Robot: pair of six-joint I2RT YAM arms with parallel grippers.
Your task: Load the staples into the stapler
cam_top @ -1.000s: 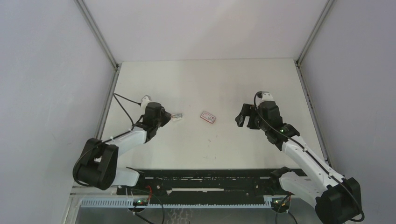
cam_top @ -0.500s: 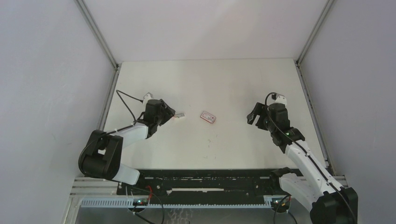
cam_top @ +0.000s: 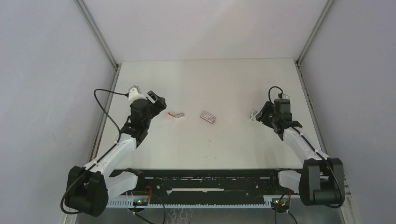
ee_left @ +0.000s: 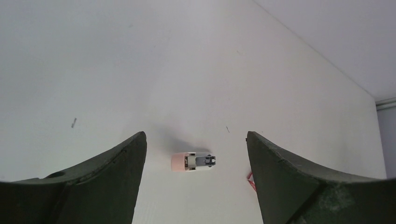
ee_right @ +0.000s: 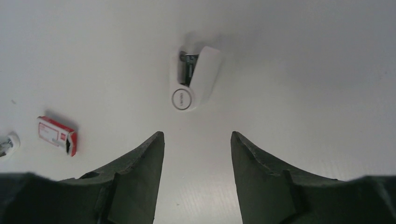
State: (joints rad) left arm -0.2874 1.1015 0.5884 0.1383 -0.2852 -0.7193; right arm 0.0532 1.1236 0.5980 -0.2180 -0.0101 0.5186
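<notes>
The staples, a small red box with a white label (cam_top: 208, 117), lie mid-table and also show at the left of the right wrist view (ee_right: 57, 135). A small white stapler (ee_right: 196, 77) with its metal inside showing lies on the table just beyond my right gripper (ee_right: 196, 133), which is open and empty (cam_top: 262, 113). My left gripper (ee_left: 195, 134) is open too (cam_top: 159, 103). A tiny pink-and-white clip-like piece (ee_left: 193, 161) lies on the table between and below its fingers, touching neither.
The white table (cam_top: 210, 84) is walled by grey panels on the left, right and back. A red corner of the staples box (ee_left: 251, 179) peeks past the left gripper's right finger. Small specks dot the surface.
My left gripper opened, let go of the pink-and-white piece and rose. My right arm swung right, leaving the white stapler on the table, and its jaws narrowed.
</notes>
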